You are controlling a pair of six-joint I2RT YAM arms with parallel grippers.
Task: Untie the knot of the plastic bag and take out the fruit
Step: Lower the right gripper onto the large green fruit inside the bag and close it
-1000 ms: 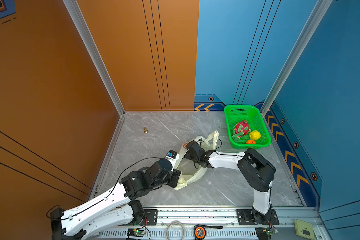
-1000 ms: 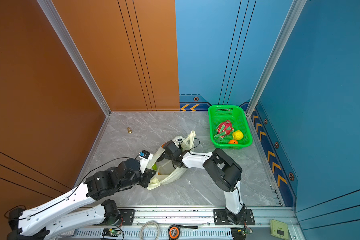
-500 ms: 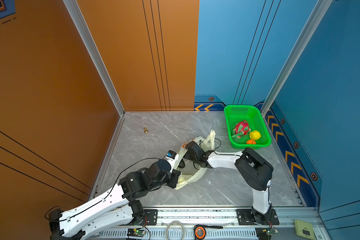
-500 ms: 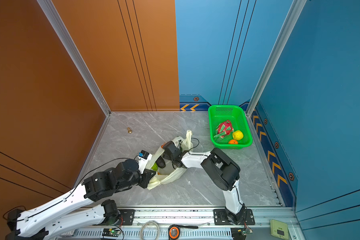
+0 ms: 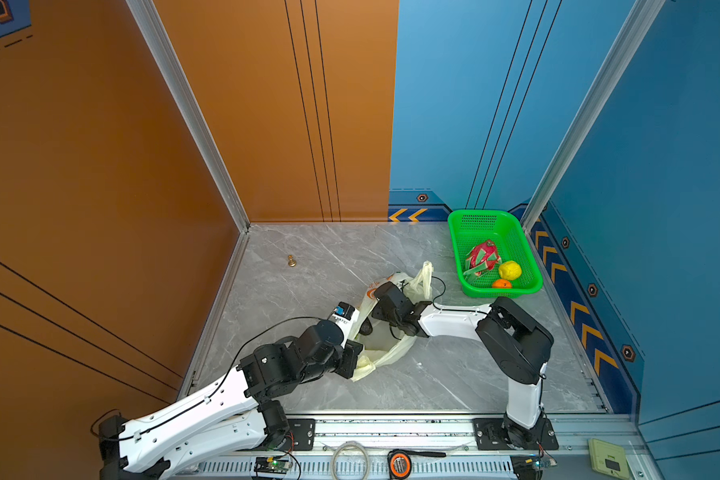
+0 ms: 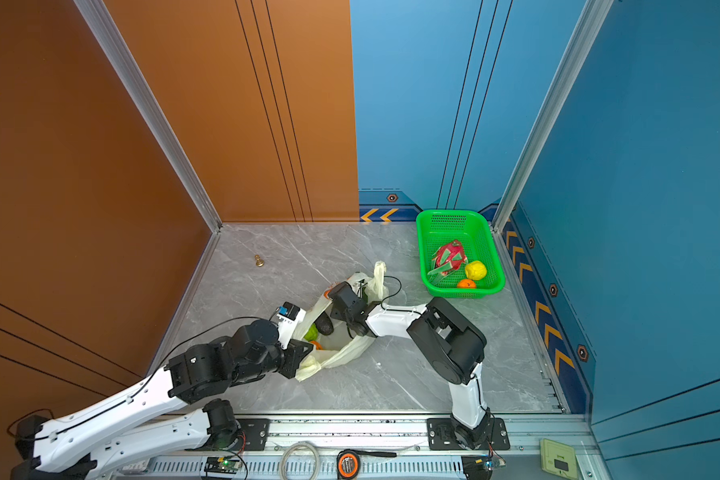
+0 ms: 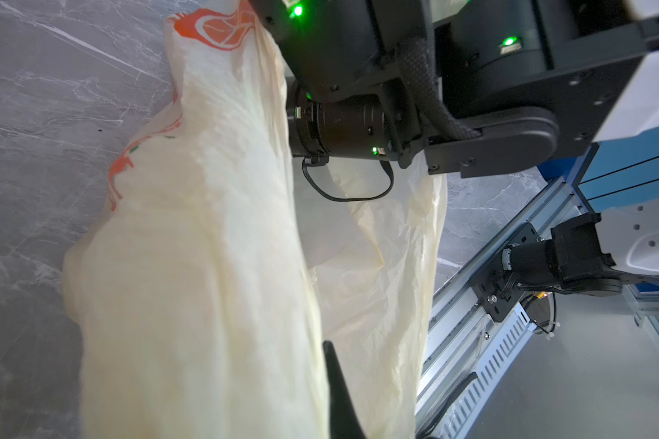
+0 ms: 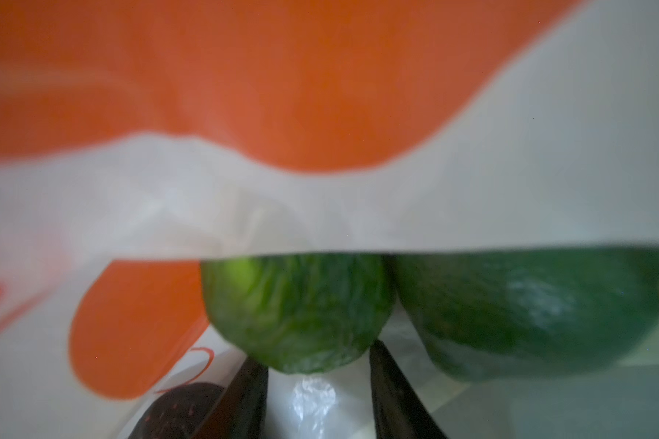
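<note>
The plastic bag (image 5: 385,353) lies with its mouth open on the grey floor, pale yellow with orange prints (image 7: 221,26). My left gripper (image 7: 326,353) is shut on the bag's near edge (image 6: 308,370). The right gripper (image 8: 314,353) reaches inside the bag, and its fingertips (image 8: 375,349) press either side of a green round fruit (image 8: 297,311). A second green fruit (image 8: 510,308) and a dark avocado (image 8: 176,410) lie beside it. In a top view the avocado (image 6: 324,324), a green fruit (image 6: 311,332) and an orange one (image 6: 316,344) show in the bag. The knot is out of view; a handle loop (image 5: 425,276) stands loose.
A green basket (image 5: 495,218) at the back right holds a dragon fruit (image 5: 482,257), a lemon (image 5: 510,270) and an orange (image 5: 501,284). A small brass figure (image 5: 292,261) stands at the back left. The arms' base rail (image 5: 391,419) runs along the front edge.
The right gripper has barely moved in the bag and its jaws have narrowed. The bag's handle loop still stands upright. The left arm has held still.
</note>
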